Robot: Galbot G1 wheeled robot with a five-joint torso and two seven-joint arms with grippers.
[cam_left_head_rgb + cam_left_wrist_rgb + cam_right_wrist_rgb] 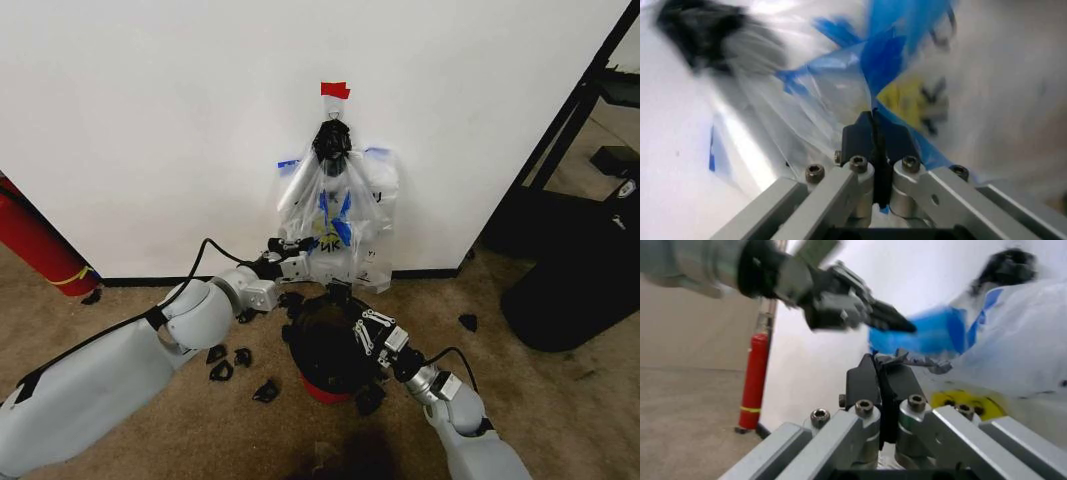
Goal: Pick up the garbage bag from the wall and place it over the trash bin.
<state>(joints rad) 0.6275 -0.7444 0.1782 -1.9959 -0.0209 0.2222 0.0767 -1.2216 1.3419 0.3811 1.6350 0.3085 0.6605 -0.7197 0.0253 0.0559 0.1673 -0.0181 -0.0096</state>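
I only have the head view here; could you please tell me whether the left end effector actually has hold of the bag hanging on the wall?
Observer: Yes. In the left wrist view, the left end effector is shut on a blue strip of the garbage bag.
Operator: Thank you. Is the right one gripping anything?
Observer: In the right wrist view, the right end effector is shut too, with crumpled clear film of the bag pinched at its tips.
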